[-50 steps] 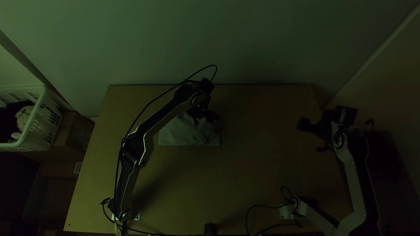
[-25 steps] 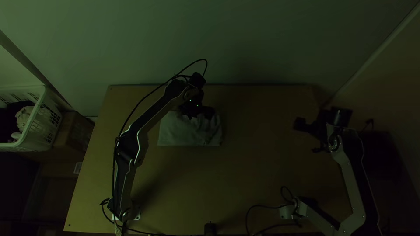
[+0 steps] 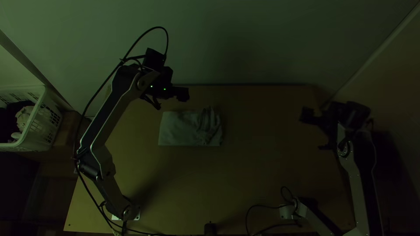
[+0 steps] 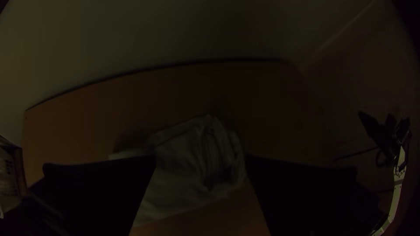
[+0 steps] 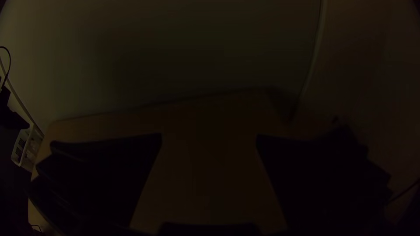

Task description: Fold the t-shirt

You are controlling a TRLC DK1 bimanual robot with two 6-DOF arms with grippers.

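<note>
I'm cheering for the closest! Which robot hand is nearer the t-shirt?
Left. The left gripper hangs just beyond the t-shirt; the right gripper hangs far off to the right.

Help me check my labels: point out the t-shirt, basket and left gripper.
T-shirt (image 3: 181,130): top view, on its smoother part.
Basket (image 3: 43,126): top view, on its side wall.
Left gripper (image 4: 201,158): left wrist view, midway between its fingertips.

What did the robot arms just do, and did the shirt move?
The left gripper moved up and left in the top view, away from the t-shirt, and is now open and empty. Whether it had been gripping the cloth, I can't tell. The right gripper shifted slightly. The folded shirt stayed in about the same place, and the basket stayed put.
</note>
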